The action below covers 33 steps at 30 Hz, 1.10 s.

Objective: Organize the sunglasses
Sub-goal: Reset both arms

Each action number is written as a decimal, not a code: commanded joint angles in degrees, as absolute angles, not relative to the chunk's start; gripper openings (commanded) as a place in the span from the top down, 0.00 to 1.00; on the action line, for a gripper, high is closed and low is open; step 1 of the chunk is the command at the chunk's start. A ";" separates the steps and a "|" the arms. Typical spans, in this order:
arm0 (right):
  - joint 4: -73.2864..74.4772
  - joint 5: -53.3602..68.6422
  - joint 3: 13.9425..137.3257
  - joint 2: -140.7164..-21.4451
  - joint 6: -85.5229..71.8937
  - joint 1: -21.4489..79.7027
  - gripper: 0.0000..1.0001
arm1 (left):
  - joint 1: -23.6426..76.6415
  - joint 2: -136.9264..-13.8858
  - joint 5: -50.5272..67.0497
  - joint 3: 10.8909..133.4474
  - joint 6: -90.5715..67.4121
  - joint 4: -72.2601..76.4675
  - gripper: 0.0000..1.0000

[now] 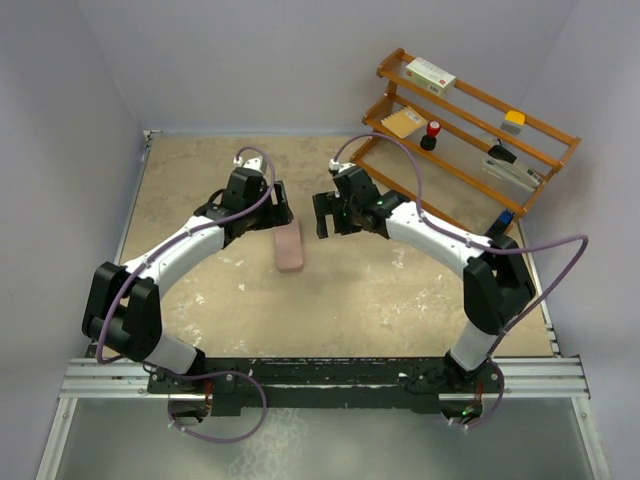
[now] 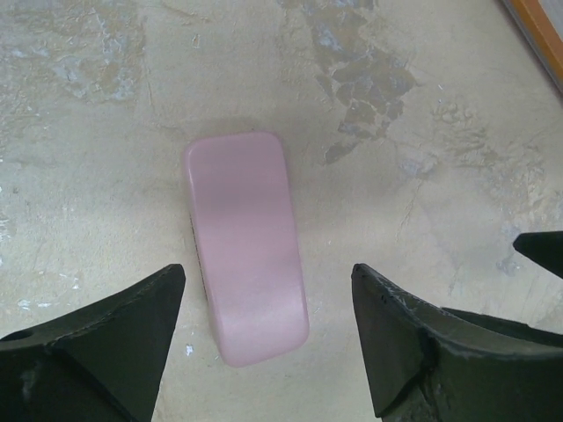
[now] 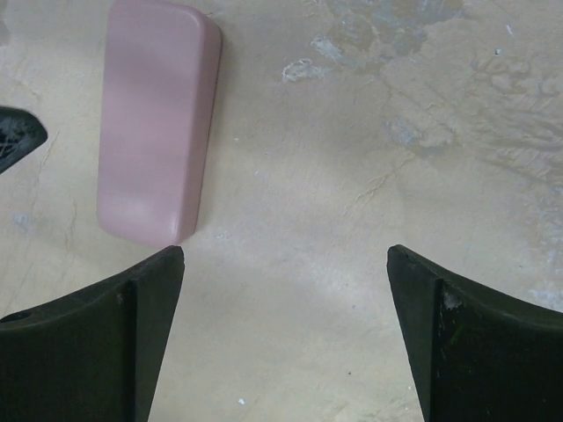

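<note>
The pale pink hard case (image 1: pixel 289 246) lies closed on the table between the two arms. It also shows in the left wrist view (image 2: pixel 244 246) and in the right wrist view (image 3: pixel 157 119). The red sunglasses are not in view. My left gripper (image 1: pixel 279 207) is open and empty, hovering just behind the case; in its own view (image 2: pixel 268 308) the case's near end lies between its fingers, below them. My right gripper (image 1: pixel 325 215) is open and empty, to the right of the case; in its own view (image 3: pixel 286 294) only bare table lies between its fingers.
A wooden rack (image 1: pixel 470 135) stands at the back right with a box (image 1: pixel 430 74), an envelope (image 1: pixel 405 122), a red-topped stamp (image 1: pixel 431 133) and a stapler (image 1: pixel 513 170). The table (image 1: pixel 380 300) has worn patches. Walls close in left and behind.
</note>
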State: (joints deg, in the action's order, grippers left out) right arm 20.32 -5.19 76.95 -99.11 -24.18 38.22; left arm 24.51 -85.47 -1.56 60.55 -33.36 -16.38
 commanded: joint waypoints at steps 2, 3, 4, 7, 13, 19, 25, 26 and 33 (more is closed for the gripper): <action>21.74 -7.87 75.59 -92.81 -22.01 38.16 0.01 | 24.39 -82.97 -2.60 61.82 -33.23 -13.90 0.17; 22.28 -8.55 75.43 -92.23 -21.85 38.16 0.01 | 24.43 -83.08 -3.06 62.22 -32.94 -14.38 0.09; 22.66 -9.21 75.18 -91.63 -21.80 38.17 0.01 | 24.37 -83.37 -3.63 62.57 -32.69 -15.00 0.00; 22.96 -10.47 73.67 -89.42 -21.67 38.10 0.01 | 24.32 -83.68 -5.15 62.93 -32.25 -15.97 0.01; 23.36 -13.60 70.42 -84.25 -22.68 38.06 0.01 | 24.30 -83.85 -9.88 63.28 -32.20 -18.44 0.01; 23.25 -16.37 66.29 -78.36 -23.76 38.10 0.00 | 24.41 -84.21 -16.39 65.16 -30.72 -23.58 0.01; 22.69 -17.59 62.54 -74.69 -24.58 38.12 0.01 | 24.40 -81.76 -16.37 63.27 -30.28 -22.50 0.01; 23.03 -17.66 62.50 -74.58 -24.86 38.03 0.01 | 24.35 -81.66 -16.13 63.28 -30.21 -22.64 0.01; 23.38 -17.87 62.23 -74.16 -25.64 38.05 0.01 | 24.37 -79.84 -15.19 62.46 -30.11 -21.25 0.01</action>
State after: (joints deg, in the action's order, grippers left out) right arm 23.79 -16.01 62.33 -75.64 -24.53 38.20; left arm 24.51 -82.67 -15.05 62.48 -31.70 -23.27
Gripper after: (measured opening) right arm 0.994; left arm 0.993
